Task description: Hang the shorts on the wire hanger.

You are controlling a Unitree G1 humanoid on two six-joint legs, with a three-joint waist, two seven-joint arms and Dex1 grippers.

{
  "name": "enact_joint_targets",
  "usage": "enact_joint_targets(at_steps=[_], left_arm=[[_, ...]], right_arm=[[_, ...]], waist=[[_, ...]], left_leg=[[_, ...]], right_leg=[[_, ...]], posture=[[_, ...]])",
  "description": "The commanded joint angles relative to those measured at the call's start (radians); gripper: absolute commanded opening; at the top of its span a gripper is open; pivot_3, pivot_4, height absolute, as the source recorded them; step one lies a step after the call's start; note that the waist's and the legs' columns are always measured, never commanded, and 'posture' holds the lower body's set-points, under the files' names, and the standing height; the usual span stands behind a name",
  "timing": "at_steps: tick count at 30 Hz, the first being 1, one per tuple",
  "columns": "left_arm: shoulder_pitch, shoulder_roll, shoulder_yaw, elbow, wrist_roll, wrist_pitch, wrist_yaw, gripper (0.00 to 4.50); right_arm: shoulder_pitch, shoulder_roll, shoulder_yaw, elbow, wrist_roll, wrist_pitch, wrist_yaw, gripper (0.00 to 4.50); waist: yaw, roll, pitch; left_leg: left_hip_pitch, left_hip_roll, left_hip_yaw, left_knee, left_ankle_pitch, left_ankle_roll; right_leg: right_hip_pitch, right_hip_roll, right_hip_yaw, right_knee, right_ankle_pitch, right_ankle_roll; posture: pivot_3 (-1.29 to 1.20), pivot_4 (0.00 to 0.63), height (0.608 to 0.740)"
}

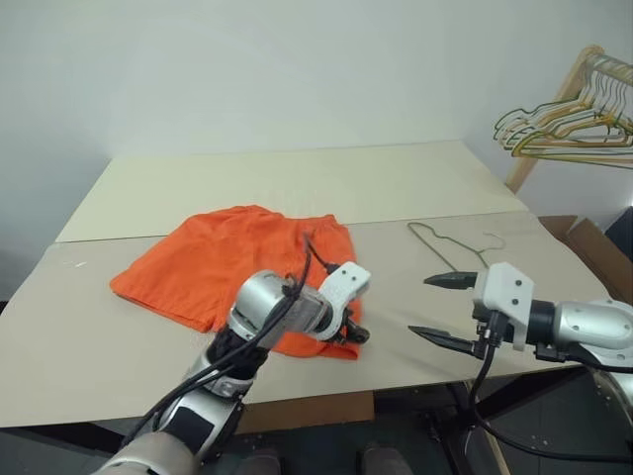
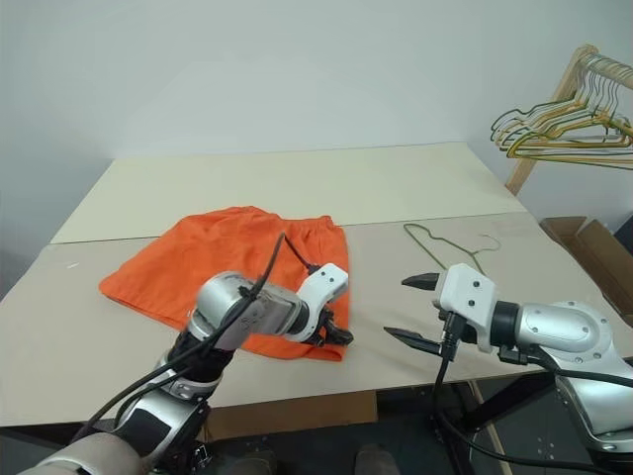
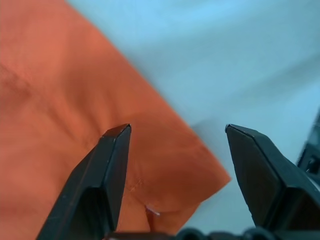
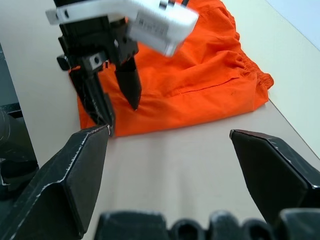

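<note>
The orange shorts (image 1: 213,259) lie flat on the table, waistband toward the back. My left gripper (image 4: 121,117) points down over their near right corner; its fingers stand open, one above the fabric and one past the hem, holding nothing. In the left wrist view that corner (image 3: 200,175) and a small white tag (image 3: 152,210) lie between the open fingers (image 3: 112,165). The thin wire hanger (image 1: 457,242) lies flat on the table to the right of the shorts. My right gripper (image 1: 418,306) hovers open and empty near the front edge, just in front of the hanger.
A wooden rack at the far right carries bunched gold and green hangers (image 1: 564,124). A cardboard box (image 1: 593,242) stands beside the table's right end. The pale table (image 1: 297,178) stretches bare behind the shorts.
</note>
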Motion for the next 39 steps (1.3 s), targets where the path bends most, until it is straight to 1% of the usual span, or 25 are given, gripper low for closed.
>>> enact_joint_targets(at_steps=[1, 4, 6, 8, 9, 11, 14, 15, 20, 22, 25, 27, 30, 33, 35, 36, 39], left_arm=[[-0.032, -0.015, -0.037, 0.036, 0.045, 0.013, 0.032, 3.27], [-0.041, -0.008, -0.065, 0.060, 0.056, 0.013, 0.035, 3.27], [-0.053, 0.011, -0.106, 0.061, 0.042, 0.013, 0.005, 3.27], [-0.054, 0.012, -0.116, 0.063, 0.038, 0.013, -0.008, 3.27], [-0.052, 0.016, -0.124, 0.062, 0.038, 0.013, -0.013, 3.10], [-0.046, 0.029, -0.136, 0.053, 0.038, 0.012, -0.021, 2.74], [-0.043, 0.062, -0.132, 0.032, 0.031, 0.013, -0.036, 1.88], [-0.043, 0.074, -0.127, 0.028, 0.029, 0.013, -0.040, 1.51], [-0.043, 0.127, -0.109, 0.021, 0.024, 0.013, -0.065, 0.03], [-0.037, 0.164, -0.112, -0.005, 0.018, 0.012, -0.079, 0.03], [-0.023, 0.257, -0.135, -0.075, 0.004, -0.023, -0.128, 0.03], [-0.006, 0.344, -0.145, -0.151, -0.017, -0.098, -0.199, 0.03], [0.030, 0.506, -0.127, -0.270, -0.055, -0.244, -0.350, 0.03], [0.099, 0.689, -0.089, -0.363, -0.035, -0.456, -0.498, 0.03], [0.166, 0.807, -0.035, -0.401, -0.019, -0.614, -0.601, 0.03], [0.204, 0.849, 0.000, -0.410, -0.017, -0.685, -0.640, 0.03], [0.301, 0.937, 0.125, -0.420, -0.045, -0.819, -0.745, 0.03]], right_arm=[[-0.019, 0.007, -0.012, -0.021, 0.010, -0.009, -0.010, 4.50], [-0.009, 0.014, -0.015, -0.030, 0.013, -0.004, -0.016, 4.50], [-0.003, 0.020, -0.013, -0.037, 0.011, -0.002, -0.021, 4.50], [0.000, 0.024, -0.012, -0.043, 0.011, 0.002, -0.028, 4.50], [0.003, 0.027, -0.012, -0.047, 0.013, 0.005, -0.033, 4.50], [0.010, 0.030, -0.015, -0.054, 0.014, 0.006, -0.042, 4.50], [0.018, 0.032, -0.021, -0.063, 0.018, 0.012, -0.049, 4.50], [0.019, 0.033, -0.022, -0.066, 0.020, 0.014, -0.051, 4.50], [0.009, 0.037, -0.013, -0.065, 0.023, 0.018, -0.056, 4.50], [0.002, 0.039, -0.009, -0.062, 0.024, 0.021, -0.057, 4.50], [-0.013, 0.043, 0.000, -0.055, 0.027, 0.025, -0.057, 4.50], [-0.021, 0.047, 0.008, -0.049, 0.023, 0.024, -0.055, 4.50], [-0.045, 0.056, 0.044, -0.033, -0.005, 0.001, -0.053, 4.50], [-0.090, 0.074, 0.139, 0.011, -0.109, -0.082, -0.060, 4.50], [-0.137, 0.103, 0.234, 0.074, -0.232, -0.179, -0.088, 4.50], [-0.161, 0.117, 0.280, 0.111, -0.294, -0.232, -0.101, 4.50], [-0.249, 0.173, 0.421, 0.264, -0.508, -0.410, -0.171, 4.50]], waist=[[0.001, 0.000, 0.000], [0.002, 0.000, 0.000], [0.001, 0.000, 0.000], [0.001, 0.001, -0.001], [0.001, 0.001, -0.001], [0.001, 0.001, -0.001], [-0.001, 0.001, -0.001], [-0.002, 0.001, -0.001], [-0.002, 0.001, -0.001], [-0.003, 0.001, -0.001], [-0.006, 0.001, -0.001], [-0.008, 0.001, -0.001], [-0.009, 0.001, -0.001], [-0.003, 0.001, -0.001], [-0.001, 0.001, -0.001], [-0.001, 0.001, -0.001], [-0.002, 0.001, -0.001]], left_leg=[[0.000, 0.000, 0.000, 0.000, 0.000, 0.000], [0.000, 0.000, 0.000, 0.000, 0.000, 0.000], [0.001, 0.000, 0.000, 0.000, 0.000, 0.000], [0.001, 0.000, 0.000, 0.000, 0.000, 0.000], [0.001, 0.000, 0.000, 0.000, 0.000, 0.000], [0.001, 0.000, 0.000, 0.000, 0.000, 0.000], [0.001, 0.000, 0.000, 0.000, 0.000, 0.000], [0.001, 0.000, 0.000, 0.000, 0.000, 0.000], [0.001, 0.000, 0.000, 0.000, 0.000, 0.000], [0.001, 0.000, 0.000, 0.000, 0.000, 0.000], [0.001, 0.001, 0.000, -0.001, 0.000, 0.000], [0.001, 0.001, 0.000, -0.001, 0.000, 0.000], [0.000, 0.001, 0.000, -0.001, 0.000, 0.000], [0.000, 0.001, 0.001, -0.001, 0.000, 0.000], [0.000, 0.001, 0.002, -0.001, 0.000, 0.000], [0.000, 0.002, 0.003, -0.001, 0.000, 0.000], [0.000, 0.002, 0.004, -0.001, 0.000, 0.000]], right_leg=[[0.000, 0.000, 0.000, 0.000, 0.000, 0.000], [0.000, 0.000, 0.000, 0.000, 0.000, 0.000], [0.001, 0.000, 0.000, 0.000, 0.000, 0.001], [0.001, 0.000, 0.000, 0.000, -0.001, 0.002], [0.001, 0.000, 0.000, 0.000, -0.001, 0.002], [0.001, 0.000, 0.000, 0.000, -0.001, 0.002], [0.001, 0.000, 0.000, 0.000, -0.001, 0.002], [0.001, 0.000, 0.000, 0.000, -0.001, 0.002], [0.000, 0.000, 0.000, 0.000, -0.001, 0.002], [0.000, 0.000, 0.000, 0.000, -0.001, 0.002], [0.000, 0.000, 0.000, 0.000, 0.000, 0.001], [-0.001, 0.000, 0.001, 0.001, 0.000, 0.000], [-0.002, 0.001, 0.001, 0.002, 0.000, -0.002], [-0.003, 0.001, 0.001, 0.001, 0.000, -0.002], [-0.003, 0.000, 0.002, 0.001, 0.000, -0.002], [-0.003, 0.001, 0.002, 0.001, 0.000, -0.002], [-0.004, 0.001, 0.002, 0.002, 0.000, -0.002]], posture=[[-0.09, 0.000, 0.740], [-0.09, 0.000, 0.740], [-0.10, 0.000, 0.740], [-0.10, 0.000, 0.740], [-0.10, 0.000, 0.740], [-0.10, 0.000, 0.740], [-0.11, 0.000, 0.740], [-0.11, 0.000, 0.740], [-0.10, 0.000, 0.740], [-0.10, 0.000, 0.740], [-0.09, 0.000, 0.740], [-0.08, 0.000, 0.740], [-0.08, 0.000, 0.740], [-0.07, 0.000, 0.740], [-0.07, 0.000, 0.740], [-0.06, 0.000, 0.740], [-0.05, 0.000, 0.740]])
